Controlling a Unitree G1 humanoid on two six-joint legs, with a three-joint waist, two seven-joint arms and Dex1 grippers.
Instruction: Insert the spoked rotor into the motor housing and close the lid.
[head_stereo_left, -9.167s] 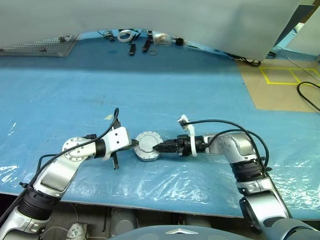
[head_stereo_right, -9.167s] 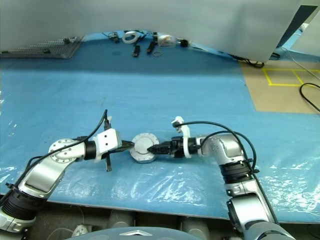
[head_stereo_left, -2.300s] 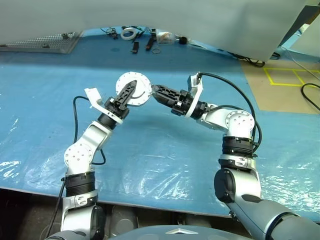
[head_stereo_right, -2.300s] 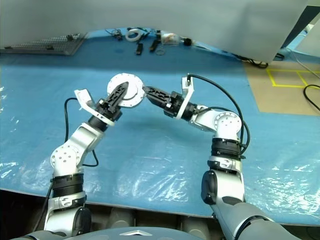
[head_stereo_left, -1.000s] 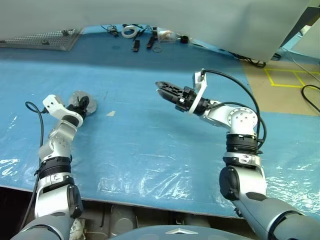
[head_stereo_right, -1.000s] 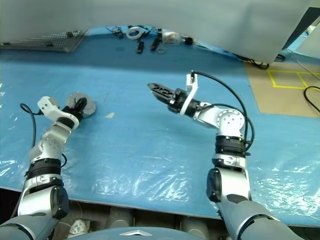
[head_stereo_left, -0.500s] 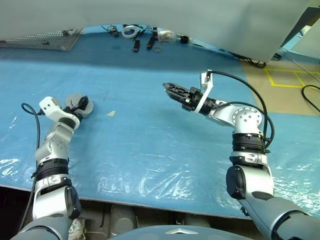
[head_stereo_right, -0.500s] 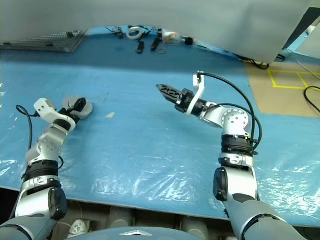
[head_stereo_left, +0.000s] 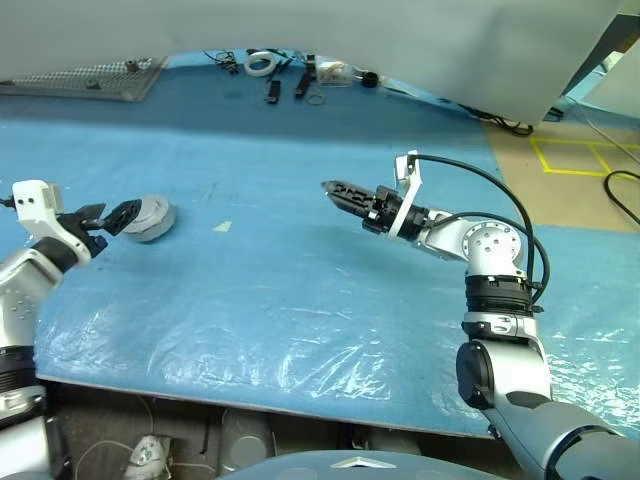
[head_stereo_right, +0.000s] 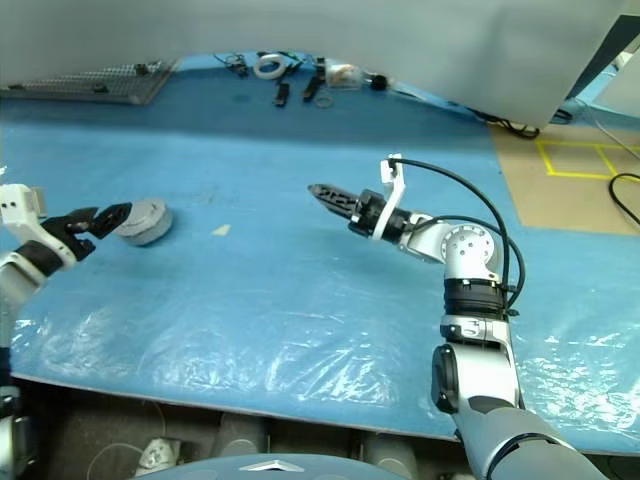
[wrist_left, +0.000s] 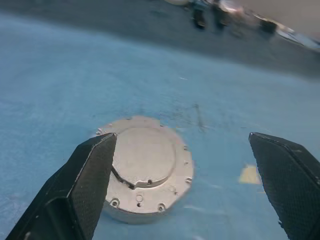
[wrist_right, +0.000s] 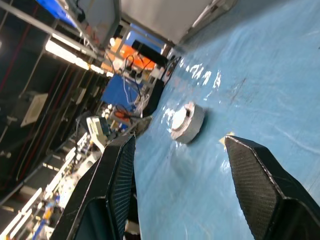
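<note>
Closed motor housing (head_stereo_left: 150, 217) set on the blue sheet (head_stereo_left: 300, 290), left side.
Left gripper (head_stereo_left: 112, 217) is spread wide just beside it; right gripper (head_stereo_left: 340, 192) is parted, empty. Housing is judged heavy, rigid, smooth; best gripped across the rim.

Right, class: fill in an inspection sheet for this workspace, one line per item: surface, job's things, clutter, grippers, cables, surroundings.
Surface: blue sheet over the table, glossy and wrinkled near the front edge.
Job's things: closed motor housing lying flat, lid on top, plain grey face up; rotor nothing seen.
Clutter: tape roll and small tools at far edge; small scrap.
Grippers: left gripper open beside housing, apart; right gripper open, empty, raised mid-table.
Cables: black cable looping over right arm.
Surroundings: tan board at far right with yellow tape.
</note>
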